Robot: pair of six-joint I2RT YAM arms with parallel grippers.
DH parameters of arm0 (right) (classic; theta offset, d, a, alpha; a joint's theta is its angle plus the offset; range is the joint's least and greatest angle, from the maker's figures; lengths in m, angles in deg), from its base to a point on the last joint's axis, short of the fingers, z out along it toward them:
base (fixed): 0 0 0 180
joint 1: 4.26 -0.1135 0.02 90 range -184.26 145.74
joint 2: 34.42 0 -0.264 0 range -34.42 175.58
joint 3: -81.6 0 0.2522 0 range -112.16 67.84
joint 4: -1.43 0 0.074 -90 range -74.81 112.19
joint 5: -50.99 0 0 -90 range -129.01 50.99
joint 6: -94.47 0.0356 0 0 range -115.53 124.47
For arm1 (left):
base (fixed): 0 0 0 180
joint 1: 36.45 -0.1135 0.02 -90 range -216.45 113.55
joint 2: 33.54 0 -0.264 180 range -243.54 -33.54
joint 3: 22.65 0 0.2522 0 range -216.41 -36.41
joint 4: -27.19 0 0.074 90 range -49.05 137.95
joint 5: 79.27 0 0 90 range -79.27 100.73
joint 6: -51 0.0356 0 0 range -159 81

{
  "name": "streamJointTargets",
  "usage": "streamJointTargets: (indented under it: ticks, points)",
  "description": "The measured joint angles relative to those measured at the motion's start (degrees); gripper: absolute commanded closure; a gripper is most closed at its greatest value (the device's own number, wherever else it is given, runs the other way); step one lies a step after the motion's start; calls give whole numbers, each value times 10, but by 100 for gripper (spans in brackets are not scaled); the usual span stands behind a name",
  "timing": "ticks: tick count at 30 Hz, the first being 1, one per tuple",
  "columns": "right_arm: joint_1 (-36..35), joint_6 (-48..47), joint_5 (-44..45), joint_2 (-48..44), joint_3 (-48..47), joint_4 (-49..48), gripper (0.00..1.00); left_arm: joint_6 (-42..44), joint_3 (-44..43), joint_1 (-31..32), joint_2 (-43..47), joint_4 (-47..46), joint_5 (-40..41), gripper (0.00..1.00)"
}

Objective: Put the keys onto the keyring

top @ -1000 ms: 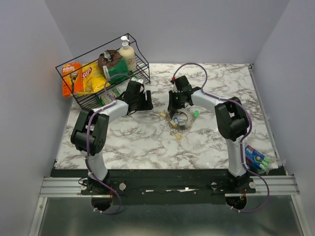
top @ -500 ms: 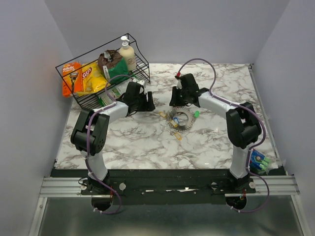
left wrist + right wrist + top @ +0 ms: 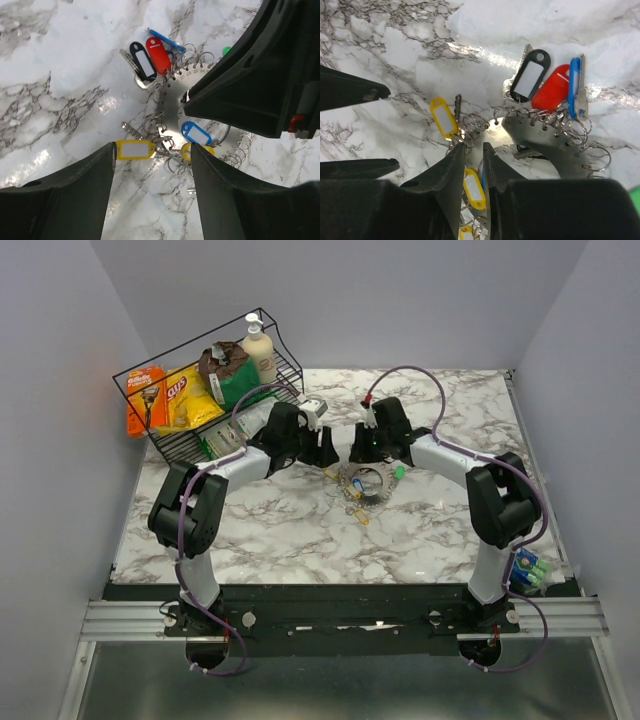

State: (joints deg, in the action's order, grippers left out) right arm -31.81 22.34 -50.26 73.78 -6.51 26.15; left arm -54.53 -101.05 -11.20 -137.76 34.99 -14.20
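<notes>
The keyring (image 3: 378, 487) is a flat silver ring plate (image 3: 555, 145) with small split rings round its edge, lying on the marble. Keys with plastic tags lie on and around it: black (image 3: 143, 59), red (image 3: 158, 48), yellow (image 3: 134, 149) and blue (image 3: 196, 134). My left gripper (image 3: 152, 146) (image 3: 328, 452) hovers open at the plate's left edge, a yellow tag and split rings showing between its fingers. My right gripper (image 3: 474, 146) (image 3: 360, 452) points down at the plate's far-left part. Its jaws stand a narrow gap apart, and nothing shows clamped between them. A yellow tag (image 3: 474, 187) shows through the gap.
A black wire basket (image 3: 160, 435) stands at the back left with a soap bottle (image 3: 260, 352) and a yellow snack bag (image 3: 185, 395); an orange packet (image 3: 140, 400) leans beside it. A blue packet (image 3: 522, 562) lies near the right arm's base. A green tag (image 3: 398, 471) sits right of the plate.
My left gripper has swung right, from beside the basket to the plate's left edge, and narrowed a little. The right arm shifted slightly, its gripper still over the plate.
</notes>
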Motion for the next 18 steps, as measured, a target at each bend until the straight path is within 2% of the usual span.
streamJointTargets:
  ticks: [6, 12, 18]
  points:
    - [23, 0, -11, -18, 28, -6, 71, 51, -57, 7, -39, 5, -21, 33]
    - [33, 0, -14, -39, 36, -13, 71, 104, -122, 15, -88, 54, -33, 39]
    - [52, 2, -24, -49, 50, -18, 71, 155, -176, 26, -128, 114, -43, 40]
